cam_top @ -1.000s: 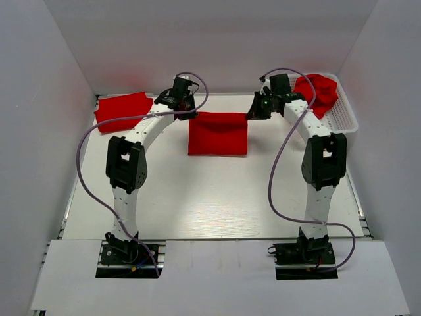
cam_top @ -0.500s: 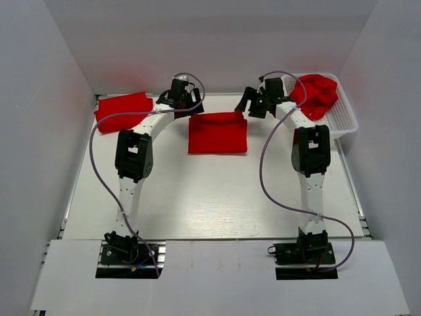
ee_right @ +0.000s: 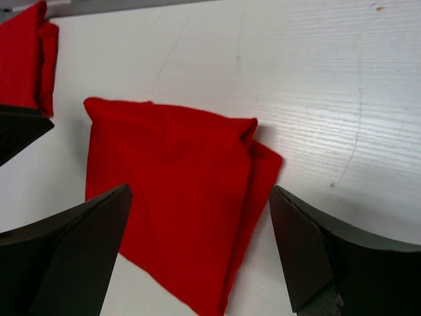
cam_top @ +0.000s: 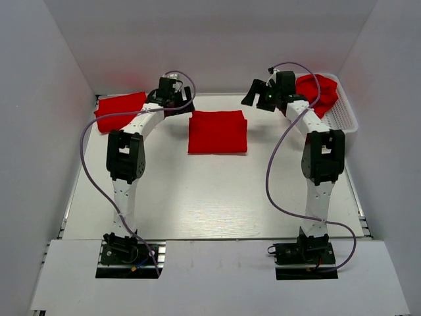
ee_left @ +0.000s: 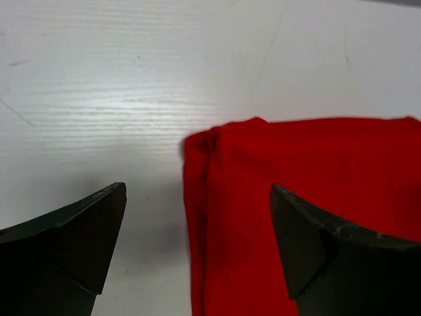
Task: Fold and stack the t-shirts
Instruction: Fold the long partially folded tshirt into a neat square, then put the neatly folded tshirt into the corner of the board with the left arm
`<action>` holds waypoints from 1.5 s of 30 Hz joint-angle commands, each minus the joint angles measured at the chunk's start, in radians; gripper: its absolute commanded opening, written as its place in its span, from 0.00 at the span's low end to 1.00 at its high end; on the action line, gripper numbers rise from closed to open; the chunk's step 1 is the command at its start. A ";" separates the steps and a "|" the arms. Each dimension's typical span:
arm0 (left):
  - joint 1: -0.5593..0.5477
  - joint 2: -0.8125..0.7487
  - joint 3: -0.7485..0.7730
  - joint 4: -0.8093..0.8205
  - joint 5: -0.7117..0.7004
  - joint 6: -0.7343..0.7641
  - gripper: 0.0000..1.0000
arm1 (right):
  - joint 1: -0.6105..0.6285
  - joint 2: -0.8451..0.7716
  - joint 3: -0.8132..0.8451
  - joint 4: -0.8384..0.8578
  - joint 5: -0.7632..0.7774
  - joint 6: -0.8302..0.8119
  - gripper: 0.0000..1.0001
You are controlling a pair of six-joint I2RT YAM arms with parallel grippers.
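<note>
A folded red t-shirt (cam_top: 217, 131) lies flat in the middle of the table, a tidy rectangle. My left gripper (cam_top: 176, 100) hovers open just off its far left corner; the left wrist view shows that corner (ee_left: 289, 197) below the spread fingers (ee_left: 72, 243), nothing held. My right gripper (cam_top: 255, 97) is open above the far right corner, and the shirt (ee_right: 171, 191) lies under its gripper (ee_right: 200, 189). A second folded t-shirt (cam_top: 120, 110) rests at the far left, and it also shows in the right wrist view (ee_right: 26, 59). More crumpled red t-shirts (cam_top: 321, 92) fill the basket.
A white mesh basket (cam_top: 345, 117) stands at the far right corner of the table. White walls close in the table on three sides. Purple cables loop from both arms over the table.
Both grippers went from shut on the middle shirt's far corners to open, letting it go. They have drawn back toward the far wall; the shirt lies flat.
</note>
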 commanded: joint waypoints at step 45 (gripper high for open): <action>-0.122 -0.053 -0.090 0.010 -0.101 0.418 0.00 | 0.007 -0.983 -0.844 0.100 0.426 -0.081 0.90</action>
